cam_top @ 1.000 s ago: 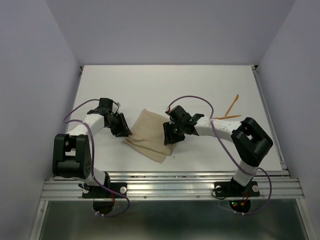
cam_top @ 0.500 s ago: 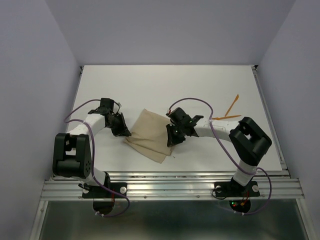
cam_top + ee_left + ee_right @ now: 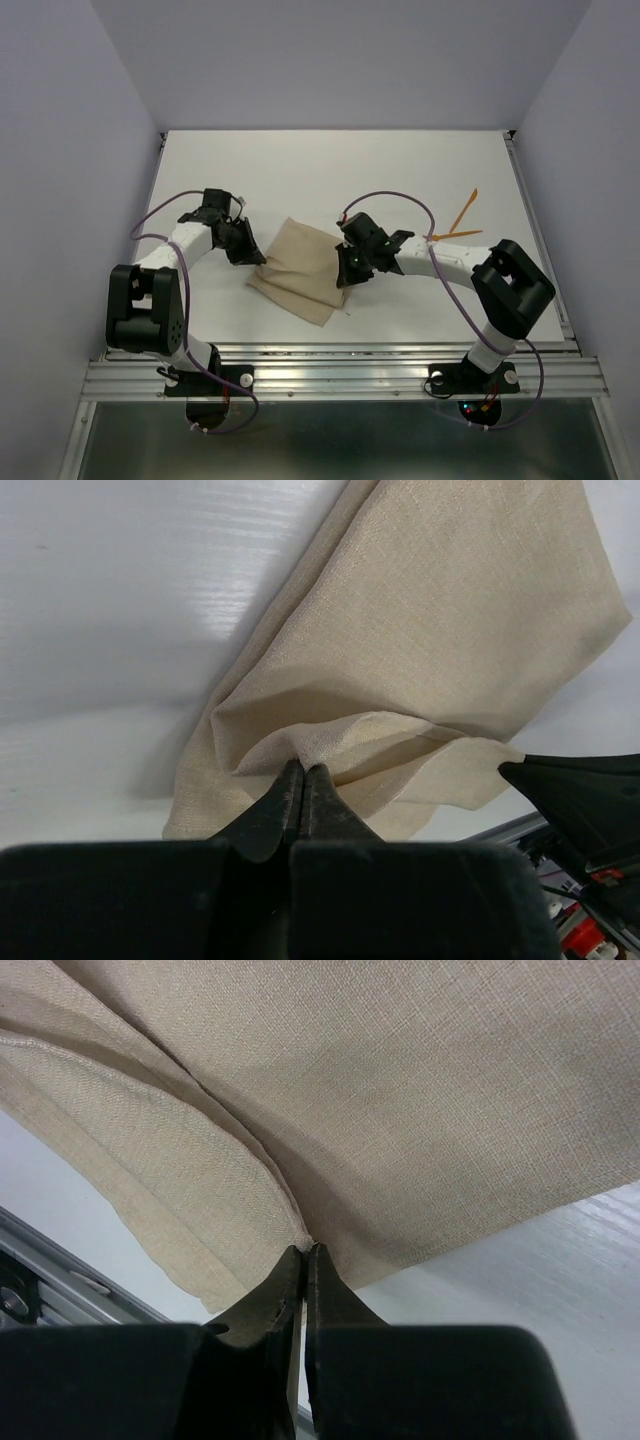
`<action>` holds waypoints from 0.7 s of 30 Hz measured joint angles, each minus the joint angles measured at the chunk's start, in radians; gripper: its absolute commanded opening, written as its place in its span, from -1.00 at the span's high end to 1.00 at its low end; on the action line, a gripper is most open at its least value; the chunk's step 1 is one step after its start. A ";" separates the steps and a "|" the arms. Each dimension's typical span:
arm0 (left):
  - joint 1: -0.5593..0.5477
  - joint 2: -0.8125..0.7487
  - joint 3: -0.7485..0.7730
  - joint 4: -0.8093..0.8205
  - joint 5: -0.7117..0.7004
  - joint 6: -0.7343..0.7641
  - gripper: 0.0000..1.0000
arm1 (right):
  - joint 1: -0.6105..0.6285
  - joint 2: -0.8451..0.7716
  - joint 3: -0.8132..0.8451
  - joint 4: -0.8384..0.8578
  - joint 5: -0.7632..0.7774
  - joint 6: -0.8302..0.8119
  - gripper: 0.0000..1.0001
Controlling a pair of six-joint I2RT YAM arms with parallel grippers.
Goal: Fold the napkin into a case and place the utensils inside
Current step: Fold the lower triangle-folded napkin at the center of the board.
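The napkin (image 3: 298, 270) lies on the white counter (image 3: 330, 170) towards its near side, between the two arms; it is a tan cloth set cornerwise, lying in more than one layer, with a fold line running along its near part. The left hand (image 3: 243, 248) is at the cloth's left corner; in the left wrist view its two fingers are pressed tight together with a small peak of the cloth caught between their tips, and the fabric puckers and draws in ridges towards that pinch. The right hand (image 3: 345, 272) is at the cloth's right edge; in the right wrist view its fingers also meet, closed on the napkin's edge just where the fold line ends, with a thicker doubled strip to the left of the tips and a flat single spread to the right. Both hands are low, at the level of the cloth. The utensils (image 3: 463, 212), two thin orange sticks, lie at the far right of the counter, well apart from the napkin; one slants away from the arms, the other lies more nearly crosswise just beside the right arm's forearm; neither touches the cloth. A purple cable (image 3: 390, 197) loops above each forearm.
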 measured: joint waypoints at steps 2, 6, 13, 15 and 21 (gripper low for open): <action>-0.005 0.008 0.016 0.000 0.001 -0.006 1.00 | 0.000 -0.007 0.000 0.000 0.011 0.004 0.99; -0.016 0.031 0.047 -0.002 0.001 -0.014 1.00 | 0.000 -0.016 -0.003 0.000 0.041 0.012 0.99; -0.026 0.083 0.113 -0.004 -0.002 -0.028 1.00 | 0.000 -0.026 -0.018 0.000 0.087 0.023 0.99; -0.026 0.101 0.122 -0.005 -0.005 -0.030 1.00 | 0.000 -0.026 -0.019 0.000 0.100 0.026 0.99; -0.027 0.154 0.136 -0.005 -0.012 -0.032 1.00 | 0.000 -0.026 -0.021 0.000 0.129 0.034 0.99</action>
